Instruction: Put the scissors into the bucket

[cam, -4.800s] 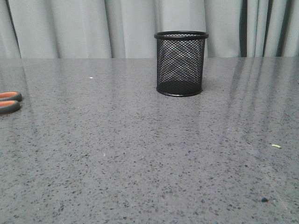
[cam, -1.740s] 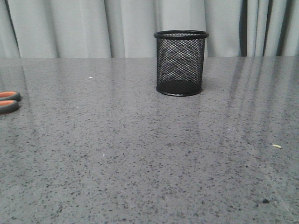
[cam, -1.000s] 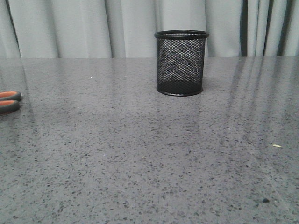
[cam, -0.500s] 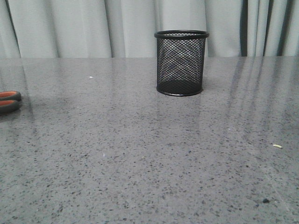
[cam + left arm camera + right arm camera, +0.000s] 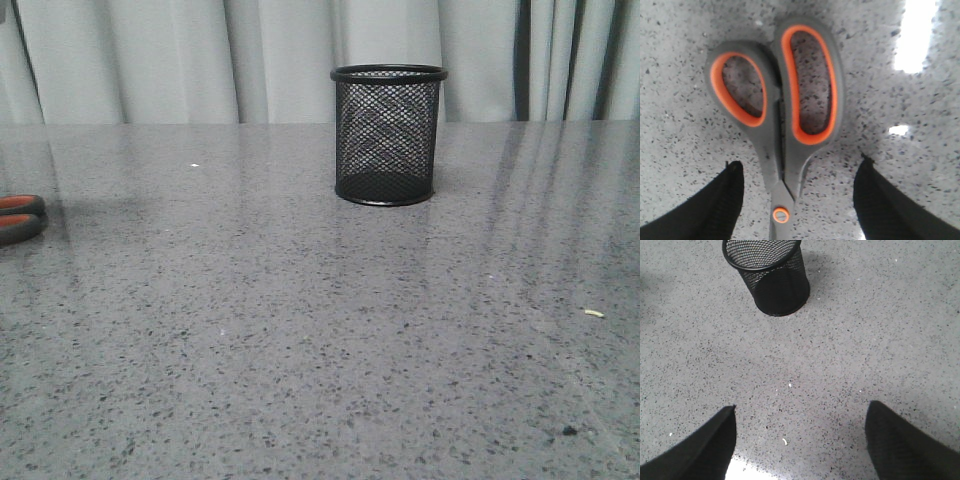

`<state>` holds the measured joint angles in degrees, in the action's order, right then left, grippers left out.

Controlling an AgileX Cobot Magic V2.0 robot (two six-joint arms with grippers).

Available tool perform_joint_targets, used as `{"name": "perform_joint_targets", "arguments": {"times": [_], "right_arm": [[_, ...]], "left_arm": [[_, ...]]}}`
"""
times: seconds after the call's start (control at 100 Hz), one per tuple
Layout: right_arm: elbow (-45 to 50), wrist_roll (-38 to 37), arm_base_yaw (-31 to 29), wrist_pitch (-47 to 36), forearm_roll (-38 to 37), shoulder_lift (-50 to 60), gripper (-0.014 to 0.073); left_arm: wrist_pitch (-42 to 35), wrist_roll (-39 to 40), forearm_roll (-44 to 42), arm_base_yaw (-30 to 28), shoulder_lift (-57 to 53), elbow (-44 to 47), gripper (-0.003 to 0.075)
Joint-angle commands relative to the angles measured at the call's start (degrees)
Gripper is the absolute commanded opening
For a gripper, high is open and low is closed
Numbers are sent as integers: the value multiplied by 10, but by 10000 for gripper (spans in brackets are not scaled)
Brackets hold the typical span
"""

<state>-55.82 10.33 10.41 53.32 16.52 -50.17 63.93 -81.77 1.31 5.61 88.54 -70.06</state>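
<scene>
The scissors (image 5: 782,150) lie flat on the grey speckled table, with grey-black handle loops lined in orange; the blades run out of the left wrist view. Only their loops (image 5: 18,217) show at the far left edge of the front view. My left gripper (image 5: 797,172) is open just above them, one finger on each side of the pivot, not touching. The bucket (image 5: 388,135), a black wire-mesh cup, stands upright and empty at the back middle of the table. It also shows in the right wrist view (image 5: 771,277). My right gripper (image 5: 800,412) is open and empty over bare table, well short of the bucket.
Grey curtains hang behind the table's far edge. Small crumbs lie on the table at the right (image 5: 593,313) and a dark speck (image 5: 568,431) nearer the front. Only a sliver of my left arm shows in the front view, at the top left corner.
In the front view the scissor loops are where they were, and a shadow has grown over the table's left side. The bucket has not moved.
</scene>
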Motion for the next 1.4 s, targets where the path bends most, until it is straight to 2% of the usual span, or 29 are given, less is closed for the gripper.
{"name": "perform_joint_targets", "arguments": {"times": [0.0, 0.33, 0.53, 0.79, 0.88, 1.0, 1.06, 1.21, 1.39], "right_arm": [[-21, 6, 0, -32, 2, 1, 486], [-21, 6, 0, -27, 1, 1, 486], [-21, 6, 0, -26, 1, 1, 486], [-21, 6, 0, -28, 1, 1, 486], [-21, 6, 0, -28, 1, 1, 486], [-21, 6, 0, -28, 1, 1, 486], [-21, 6, 0, -28, 1, 1, 486], [-21, 6, 0, -27, 1, 1, 486], [-21, 6, 0, -28, 1, 1, 486]], "left_arm": [[7, -2, 0, 2, -2, -31, 440], [78, -2, 4, -15, 69, -65, 439], [89, -32, 70, -44, 90, -65, 433], [87, -61, 95, -48, 90, -65, 289], [84, -61, 95, -48, 90, -65, 202], [75, -61, 96, -48, 90, -65, 37], [73, -61, 99, -48, 90, -65, -20], [73, -60, 121, -48, 88, -79, -18], [74, -27, 162, -43, 65, -144, -19]]}}
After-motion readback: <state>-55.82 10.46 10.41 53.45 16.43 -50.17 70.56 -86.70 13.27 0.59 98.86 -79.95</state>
